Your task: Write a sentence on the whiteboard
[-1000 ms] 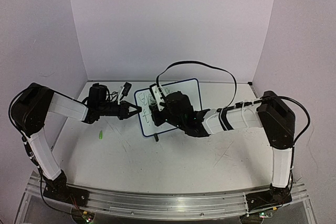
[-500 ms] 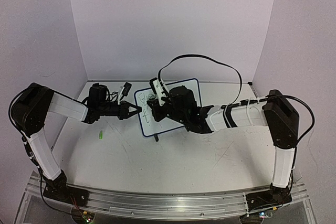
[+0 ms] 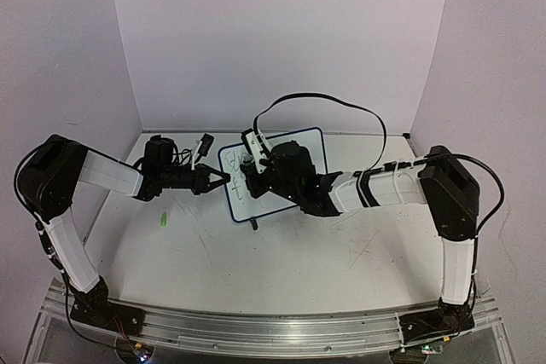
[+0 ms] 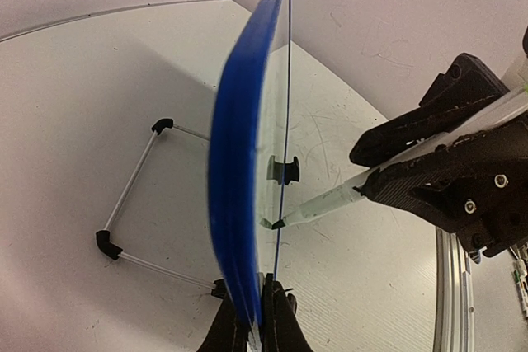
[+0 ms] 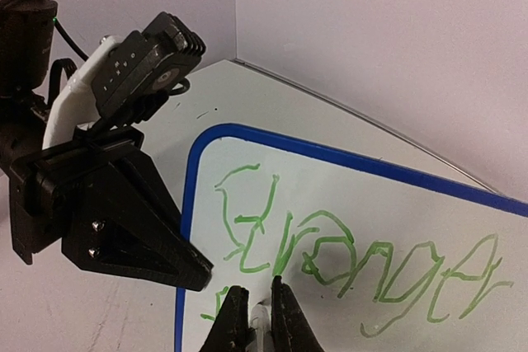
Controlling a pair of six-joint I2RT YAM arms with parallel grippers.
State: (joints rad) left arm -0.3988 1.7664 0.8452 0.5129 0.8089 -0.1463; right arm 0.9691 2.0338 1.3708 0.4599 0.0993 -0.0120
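Whiteboard (image 5: 388,204): stands on edge between the two hands, face toward the right gripper (image 5: 259,296). Its long axis runs level, straight away from the left gripper (image 4: 254,309).

Left gripper: jaws closed on the board's near side edge, blue frame pinched between the fingers.

Right gripper: jaws clamped on the pen (image 4: 330,201), tip touching the face just ahead of its fingers.

Judgement: the board is light, thin, stiff and slick-faced. It would likely tip under pen pressure, so the side frame is the place to hold.

Sentence (image 5: 355,265): green, "Stronger" legible, reading along the long axis. A second line is barely begun beside the tip.
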